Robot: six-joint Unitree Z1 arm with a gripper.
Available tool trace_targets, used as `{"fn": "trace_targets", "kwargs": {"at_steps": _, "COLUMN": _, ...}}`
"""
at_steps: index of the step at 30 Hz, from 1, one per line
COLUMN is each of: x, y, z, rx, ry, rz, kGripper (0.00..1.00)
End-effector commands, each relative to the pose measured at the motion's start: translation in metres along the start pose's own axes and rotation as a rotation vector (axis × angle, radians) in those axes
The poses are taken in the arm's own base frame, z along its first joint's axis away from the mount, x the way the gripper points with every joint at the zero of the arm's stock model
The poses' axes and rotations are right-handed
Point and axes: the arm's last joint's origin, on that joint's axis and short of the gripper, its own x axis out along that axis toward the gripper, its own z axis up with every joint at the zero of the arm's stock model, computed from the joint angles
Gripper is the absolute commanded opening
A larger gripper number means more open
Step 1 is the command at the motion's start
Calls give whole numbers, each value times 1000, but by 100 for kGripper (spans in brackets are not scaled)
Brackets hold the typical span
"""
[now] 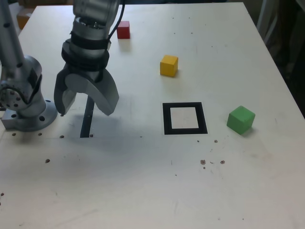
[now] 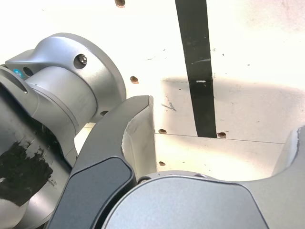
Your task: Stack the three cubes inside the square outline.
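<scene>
In the exterior view my gripper (image 1: 85, 109) hangs open and empty above the table, over a narrow black strip (image 1: 86, 119) at the view's left. The black square outline (image 1: 184, 118) with its pale centre lies flat to the right of it. A green cube (image 1: 240, 119) rests just right of the outline. Behind the outline sits a yellow cube (image 1: 168, 65). Further back stands a red cube (image 1: 123, 29), close behind the arm. The wrist view shows both fingers (image 2: 136, 143), the strip (image 2: 198, 67) and bare table, with no cube in sight.
The arm's round grey base (image 1: 24, 102) is bolted at the exterior view's left edge and also fills part of the wrist view (image 2: 62, 90). Small dark specks and screw holes dot the white table (image 1: 143, 181). The table's right edge runs near the green cube.
</scene>
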Motion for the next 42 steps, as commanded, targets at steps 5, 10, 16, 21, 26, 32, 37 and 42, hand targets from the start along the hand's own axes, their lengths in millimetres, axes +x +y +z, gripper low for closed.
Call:
{"fn": "trace_targets", "kwargs": {"at_steps": 5, "x": 0, "y": 0, "z": -3, "rx": 1, "ry": -14, "rz": -3, "kGripper": 96}}
{"fn": "trace_targets", "kwargs": {"at_steps": 10, "x": -1, "y": 0, "z": -1, "rx": 1, "ry": -16, "rz": -1, "kGripper": 97}}
{"fn": "trace_targets", "kwargs": {"at_steps": 16, "x": -3, "y": 0, "z": 1, "rx": 1, "ry": -21, "rz": 0, "kGripper": 97}}
{"fn": "trace_targets", "kwargs": {"at_steps": 21, "x": -5, "y": 1, "z": 0, "rx": -2, "ry": -18, "rz": 6, "kGripper": 98}}
{"fn": "trace_targets", "kwargs": {"at_steps": 26, "x": -12, "y": 5, "z": 0, "rx": -13, "ry": -7, "rz": 3, "kGripper": 98}}
{"fn": "trace_targets", "kwargs": {"at_steps": 32, "x": -38, "y": 21, "z": -3, "rx": 25, "ry": 5, "rz": -30, "kGripper": 98}}
{"fn": "trace_targets", "kwargs": {"at_steps": 37, "x": -59, "y": 39, "z": -5, "rx": 38, "ry": -16, "rz": -20, "kGripper": 98}}
{"fn": "trace_targets", "kwargs": {"at_steps": 42, "x": -74, "y": 67, "z": -9, "rx": 22, "ry": -68, "rz": 12, "kGripper": 98}}
